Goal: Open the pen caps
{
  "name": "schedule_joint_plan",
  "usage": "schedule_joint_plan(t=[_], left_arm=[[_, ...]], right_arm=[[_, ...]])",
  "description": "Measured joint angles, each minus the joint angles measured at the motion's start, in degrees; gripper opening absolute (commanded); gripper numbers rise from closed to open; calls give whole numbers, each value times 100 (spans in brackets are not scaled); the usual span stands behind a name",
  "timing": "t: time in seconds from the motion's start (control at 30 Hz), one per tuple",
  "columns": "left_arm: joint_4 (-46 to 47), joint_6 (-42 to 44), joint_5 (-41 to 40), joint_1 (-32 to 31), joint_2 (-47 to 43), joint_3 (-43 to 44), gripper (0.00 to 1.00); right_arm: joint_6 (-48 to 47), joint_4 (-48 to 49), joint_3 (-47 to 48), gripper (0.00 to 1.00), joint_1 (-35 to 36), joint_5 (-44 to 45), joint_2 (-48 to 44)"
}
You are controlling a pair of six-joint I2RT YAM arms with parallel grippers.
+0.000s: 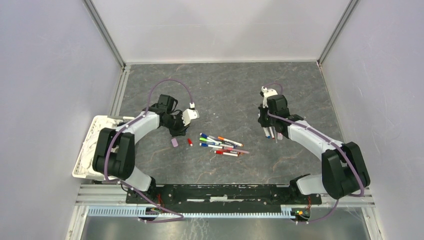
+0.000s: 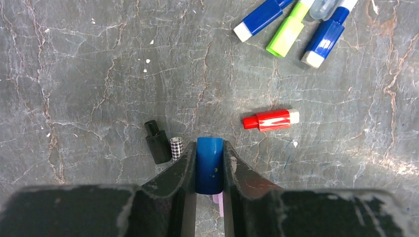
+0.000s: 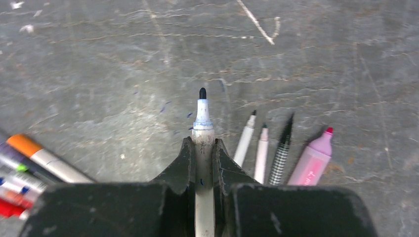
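Observation:
My left gripper [image 2: 209,148] is shut on a blue pen cap [image 2: 209,163], held just above the table; the gripper also shows in the top view [image 1: 180,131]. Loose caps lie near it: a red one [image 2: 269,120], a black one [image 2: 157,141], a checkered one [image 2: 176,147] and a lilac one [image 1: 174,142]. My right gripper [image 3: 203,144] is shut on an uncapped white pen [image 3: 203,128], its dark tip bare. Uncapped pens lie right of it: two white [image 3: 245,140], a checkered one [image 3: 280,153], a pink highlighter [image 3: 312,160]. A pile of capped pens [image 1: 222,145] lies mid-table.
A white tray [image 1: 90,145] sits at the left table edge beside the left arm. Blue and green capped pen ends [image 2: 286,29] lie ahead of the left gripper. White walls close in the table on three sides.

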Motion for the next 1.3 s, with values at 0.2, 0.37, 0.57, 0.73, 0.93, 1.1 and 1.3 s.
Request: schedule_joint_plan(t=[0.2,0.37,0.57,0.73,0.93,1.1,1.3], left_arm=[[87,-140,-50,-39,-20,-50,55],[-210,-199,127,-42,-107,66,63],[-767,-339,450,-42,-310,566,68],[-1405,-586,798,-42,-461,1314,88],[-2092,-675,1165,-42,-809,1775,91],[-2518,-675,1294,-42,-1062,1971,92],[-2780,-675,1392,-42,-1189,2098,92]], right_arm=[[7,299,-227,0,-168,662,122],[-9,382,-293,0,-341,966,177],[-52,564,-337,10,-442,1167,409],[-50,671,-437,20,-485,1235,605],[-48,680,-450,27,-483,1250,723],[-44,678,-450,33,-483,1252,732],[-20,651,-450,34,-483,1255,688]])
